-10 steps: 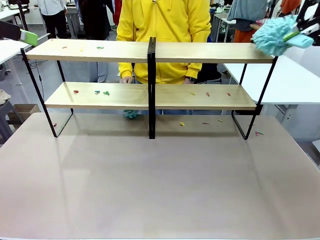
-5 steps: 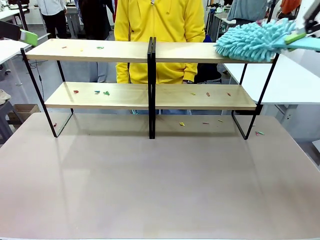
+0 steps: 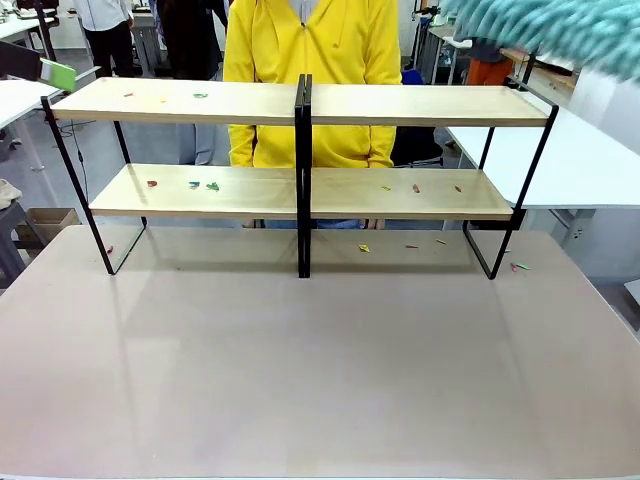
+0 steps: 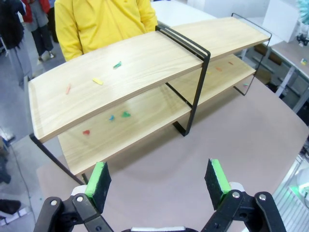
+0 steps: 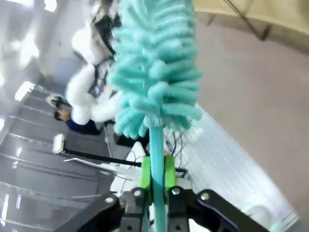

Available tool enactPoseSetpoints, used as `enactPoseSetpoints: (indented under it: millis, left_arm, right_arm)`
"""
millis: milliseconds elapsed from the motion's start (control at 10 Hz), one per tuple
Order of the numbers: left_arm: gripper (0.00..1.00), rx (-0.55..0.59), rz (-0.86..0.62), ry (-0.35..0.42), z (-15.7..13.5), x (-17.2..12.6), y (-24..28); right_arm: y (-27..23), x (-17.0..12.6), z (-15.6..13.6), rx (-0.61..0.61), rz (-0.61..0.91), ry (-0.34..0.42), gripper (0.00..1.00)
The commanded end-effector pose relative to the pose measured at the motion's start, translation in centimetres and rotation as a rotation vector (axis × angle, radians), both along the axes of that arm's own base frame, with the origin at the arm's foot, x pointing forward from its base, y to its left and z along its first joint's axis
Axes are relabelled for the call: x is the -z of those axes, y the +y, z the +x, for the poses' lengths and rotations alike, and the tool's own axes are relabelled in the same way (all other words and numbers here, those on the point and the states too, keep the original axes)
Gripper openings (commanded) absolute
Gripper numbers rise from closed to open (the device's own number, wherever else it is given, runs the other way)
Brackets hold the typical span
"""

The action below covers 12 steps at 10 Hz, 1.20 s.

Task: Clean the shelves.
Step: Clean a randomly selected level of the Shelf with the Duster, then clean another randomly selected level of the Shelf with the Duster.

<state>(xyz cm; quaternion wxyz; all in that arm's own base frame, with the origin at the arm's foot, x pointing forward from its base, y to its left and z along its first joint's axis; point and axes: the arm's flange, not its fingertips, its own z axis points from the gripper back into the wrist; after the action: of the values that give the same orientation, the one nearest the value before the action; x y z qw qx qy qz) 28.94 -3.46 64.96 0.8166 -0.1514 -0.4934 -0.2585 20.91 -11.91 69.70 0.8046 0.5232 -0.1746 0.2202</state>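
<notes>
The shelves point(image 3: 420, 105) are seen across the far half of the worktop point(image 3: 320, 380), before a person point(image 3: 310, 40) in yellow. They are judged rigid yet light, apt to slide if brushed hard. If steadying is needed, the central black post point(image 3: 303, 170) would be taken. A soft teal duster point(image 5: 154, 63) is clamped by its handle in the right claw point(image 5: 155, 181). The left claw point(image 4: 158, 180) is spread wide, empty. Coloured scraps point(image 3: 203, 185) are scattered on smooth boards. The worktop is somewhat glossy, and room between tiers is judged tight.
</notes>
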Motion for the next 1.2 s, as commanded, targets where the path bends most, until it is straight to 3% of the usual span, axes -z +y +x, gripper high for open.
enactPoseSetpoints:
  millis: [0, 100, 200, 300, 1100]
  left_arm:
    - [1.0, 0.0, 0.005, -0.003, 0.1, 0.0, 0.1]
    - [1.0, 0.0, 0.005, -0.003, 0.1, 0.0, 0.1]
    - [1.0, 0.0, 0.005, -0.003, 0.1, 0.0, 0.1]
    - [1.0, 0.0, 0.005, -0.003, 0.1, 0.0, 0.1]
    - [1.0, 0.0, 0.005, -0.003, 0.1, 0.0, 0.1]
  right_arm:
    - [-4.1, 1.3, -1.0, 0.005, 0.123, -0.285, 0.12]
    - [-4.6, 1.8, -0.8, 0.106, 0.17, -0.338, 0.12]
    - [-3.1, 2.3, 0.6, 0.333, 0.146, -0.272, 0.12]
    - [-5.2, 0.5, -2.3, 0.066, 0.087, -0.256, 0.12]
    - [-5.2, 0.5, -2.3, 0.066, 0.087, -0.256, 0.12]
